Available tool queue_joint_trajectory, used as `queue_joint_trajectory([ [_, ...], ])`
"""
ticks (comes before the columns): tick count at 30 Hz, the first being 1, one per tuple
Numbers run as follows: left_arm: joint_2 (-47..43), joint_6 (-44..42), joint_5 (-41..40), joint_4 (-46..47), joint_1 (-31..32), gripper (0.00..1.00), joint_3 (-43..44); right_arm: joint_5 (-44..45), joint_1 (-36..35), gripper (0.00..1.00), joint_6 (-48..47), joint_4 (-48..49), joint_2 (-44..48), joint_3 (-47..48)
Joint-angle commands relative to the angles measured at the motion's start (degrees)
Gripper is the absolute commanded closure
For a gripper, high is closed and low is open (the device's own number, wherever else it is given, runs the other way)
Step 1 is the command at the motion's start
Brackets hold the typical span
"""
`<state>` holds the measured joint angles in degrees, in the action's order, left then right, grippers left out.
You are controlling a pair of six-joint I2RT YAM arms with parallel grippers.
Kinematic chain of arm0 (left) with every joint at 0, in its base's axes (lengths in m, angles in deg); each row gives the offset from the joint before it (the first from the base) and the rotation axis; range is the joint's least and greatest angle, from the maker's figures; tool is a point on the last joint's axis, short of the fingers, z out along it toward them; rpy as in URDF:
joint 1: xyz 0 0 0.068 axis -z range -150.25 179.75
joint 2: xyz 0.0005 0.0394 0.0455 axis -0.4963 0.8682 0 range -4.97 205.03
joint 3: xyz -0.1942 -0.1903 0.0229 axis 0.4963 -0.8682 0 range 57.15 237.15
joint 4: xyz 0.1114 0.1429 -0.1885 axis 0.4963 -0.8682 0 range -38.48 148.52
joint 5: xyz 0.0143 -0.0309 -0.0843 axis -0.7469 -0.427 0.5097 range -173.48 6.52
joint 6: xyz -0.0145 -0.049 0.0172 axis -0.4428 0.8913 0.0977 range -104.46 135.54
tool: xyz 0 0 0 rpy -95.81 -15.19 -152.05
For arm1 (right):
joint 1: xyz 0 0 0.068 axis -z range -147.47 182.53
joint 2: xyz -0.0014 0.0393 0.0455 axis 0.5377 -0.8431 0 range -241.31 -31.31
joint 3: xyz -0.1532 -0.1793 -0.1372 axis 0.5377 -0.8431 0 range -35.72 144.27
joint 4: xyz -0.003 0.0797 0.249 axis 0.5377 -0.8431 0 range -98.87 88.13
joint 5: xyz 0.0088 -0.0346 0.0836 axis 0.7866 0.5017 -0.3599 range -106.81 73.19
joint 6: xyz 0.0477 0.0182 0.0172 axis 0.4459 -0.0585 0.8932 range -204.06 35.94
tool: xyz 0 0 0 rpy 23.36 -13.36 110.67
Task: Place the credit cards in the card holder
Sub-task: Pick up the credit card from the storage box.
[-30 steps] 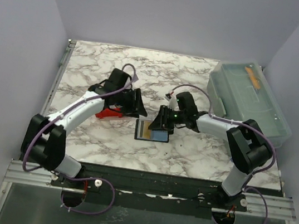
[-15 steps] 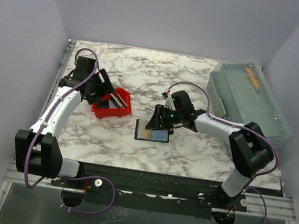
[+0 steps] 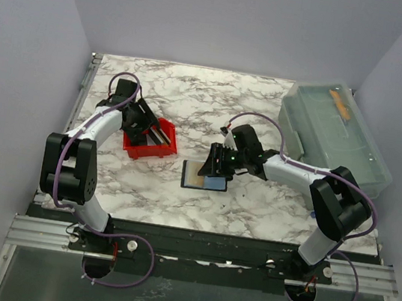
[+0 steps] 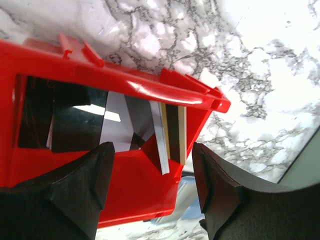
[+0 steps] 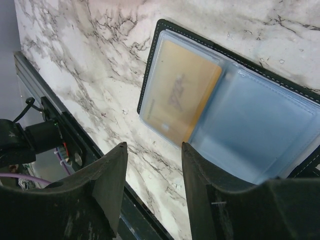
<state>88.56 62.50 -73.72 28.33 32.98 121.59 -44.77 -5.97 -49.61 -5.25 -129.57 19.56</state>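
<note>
The black card holder [image 3: 204,176] lies open flat at mid-table. In the right wrist view a yellowish credit card [image 5: 182,95] sits in one clear pocket of the card holder [image 5: 159,30], and a light blue card [image 5: 260,135] in the other. My right gripper [image 3: 216,166] hovers just over its middle, open [image 5: 153,150] with nothing between the fingers. My left gripper [image 3: 140,128] is at the red tray, open [image 4: 152,157] and empty. Several more credit cards [image 4: 170,135] stand on edge inside the tray, pale and dark ones.
The small red tray [image 3: 158,151] stands left of centre, its rim [image 4: 125,85] close in front of the left fingers. A large translucent grey-blue lidded box [image 3: 336,133] fills the back right corner. The table's near edge runs along a black rail [image 5: 55,140].
My left arm has swung from beside the card holder back left to the red tray, which now shows uncovered. Both grippers stand wider open. The right gripper stayed over the card holder.
</note>
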Motion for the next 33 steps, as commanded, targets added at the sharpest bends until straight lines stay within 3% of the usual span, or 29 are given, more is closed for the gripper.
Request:
queue_joint_trajectory([
  [1,-1.4,2.0,3.3,10.0,0.1,0.31,-3.9,1.3,0.2,0.49,-0.7,-1.1,0.9,-0.4],
  [7,-0.3,3.6,6.5,14.8,0.1,0.36,-5.5,0.5,0.2,0.49,-0.4,-0.7,0.2,-0.2],
  [18,-1.4,5.3,8.5,20.1,0.1,0.61,-7.7,0.3,0.2,0.49,0.1,-0.2,0.3,-0.7],
  [21,-1.4,5.1,8.4,20.0,0.1,0.63,-7.8,0.2,0.2,0.49,0.1,-0.1,0.4,-0.8],
  [22,-1.3,5.1,8.5,19.8,0.1,0.62,-7.8,0.3,0.2,0.49,0.2,-0.1,0.4,-0.7],
  [26,-1.8,3.1,7.1,18.4,0.2,0.36,-8.3,-0.1,0.2,0.49,0.2,0.0,0.3,-0.7],
  [29,-1.7,1.1,6.3,17.9,0.3,0.31,-8.8,-0.5,0.2,0.49,0.3,0.4,0.1,-0.8],
  [33,0.7,-5.8,0.4,9.4,2.4,0.24,-5.3,-1.1,0.2,0.49,0.4,0.5,-0.2,-0.3],
])
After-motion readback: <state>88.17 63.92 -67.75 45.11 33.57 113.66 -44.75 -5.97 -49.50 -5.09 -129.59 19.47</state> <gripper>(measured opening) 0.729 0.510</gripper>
